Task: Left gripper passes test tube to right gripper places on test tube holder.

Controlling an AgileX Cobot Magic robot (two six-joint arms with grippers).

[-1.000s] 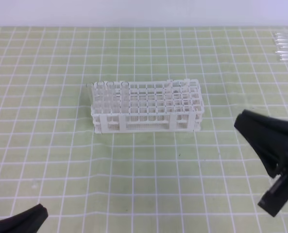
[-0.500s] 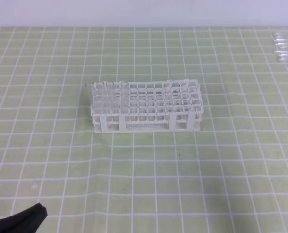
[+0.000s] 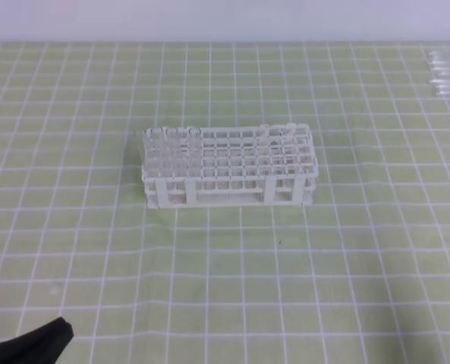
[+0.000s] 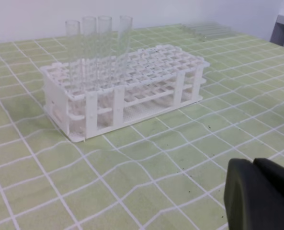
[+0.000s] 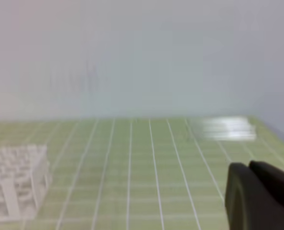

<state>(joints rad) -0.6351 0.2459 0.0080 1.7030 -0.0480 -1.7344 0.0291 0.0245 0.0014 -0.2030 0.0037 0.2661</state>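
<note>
Thin clear glass test tubes (image 4: pixel 97 45) stood upright in the white lattice plastic holder (image 3: pixel 232 167), at its nine-o'clock end. From the black left hand (image 4: pixel 261 196), clenched and empty, they lay toward one o'clock. The black right hand (image 5: pixel 259 196) was likewise clenched, well apart, above the green gridded surface (image 3: pixel 285 258).
</note>
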